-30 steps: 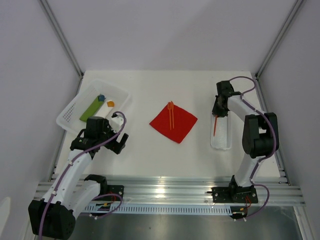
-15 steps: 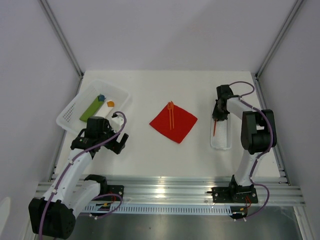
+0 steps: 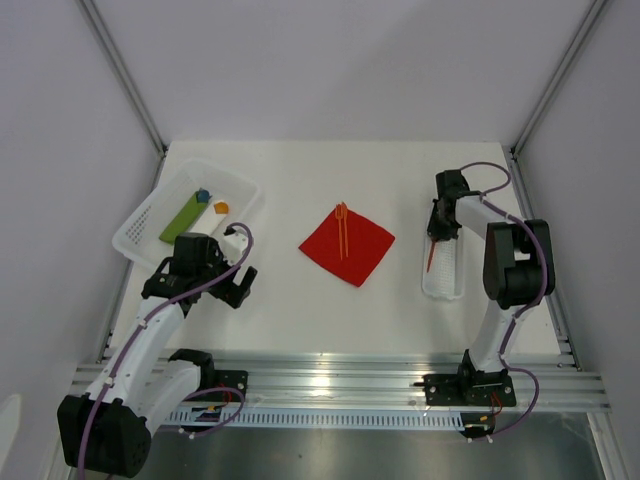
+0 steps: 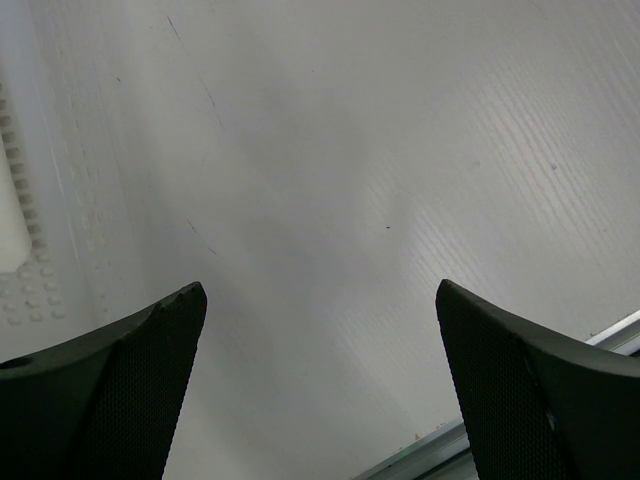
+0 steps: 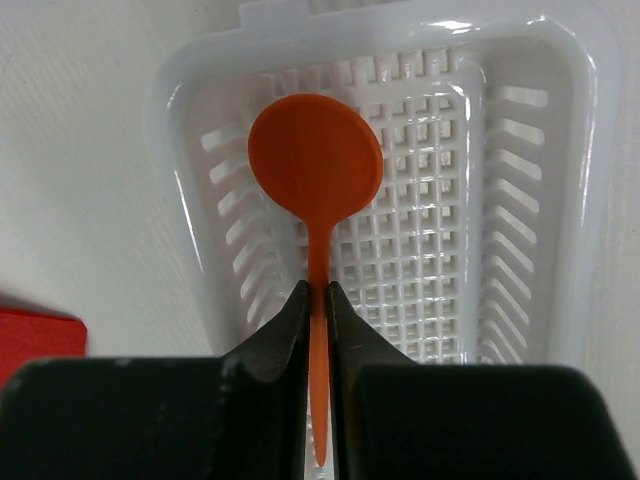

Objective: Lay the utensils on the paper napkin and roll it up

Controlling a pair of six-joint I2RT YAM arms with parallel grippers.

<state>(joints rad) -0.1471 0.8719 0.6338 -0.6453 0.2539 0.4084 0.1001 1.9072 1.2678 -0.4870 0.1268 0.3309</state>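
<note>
Since a second ago the right arm has drawn its wrist a little closer over the white slotted tray (image 3: 447,285) to the right of the red napkin (image 3: 350,250), and the right hand (image 3: 436,232) has narrowed. From above, that hand hides its own grip; only the lower part of an orange spoon (image 3: 430,258) shows in the tray below it. The right wrist view settles it: both fingers (image 5: 280,340) are pinched on the spoon's thin handle, the round bowl sits over the tray's grid beyond the fingertips, and a red corner of the napkin shows at the left edge. The napkin lies flat as a diamond on the white surface (image 3: 300,180), with thin orange cutlery (image 3: 342,228) near its middle, toward the upper part; whether that is one piece or two I cannot tell. Well left of the napkin, the left hand (image 3: 200,280) hovers beside a white basket (image 3: 140,228) holding a green bar (image 3: 181,222), an orange block (image 3: 221,208) and a blue block (image 3: 203,195). Its wrist view shows only wide-spread fingers (image 4: 130,380) over bare surface, gripping nothing.
</note>
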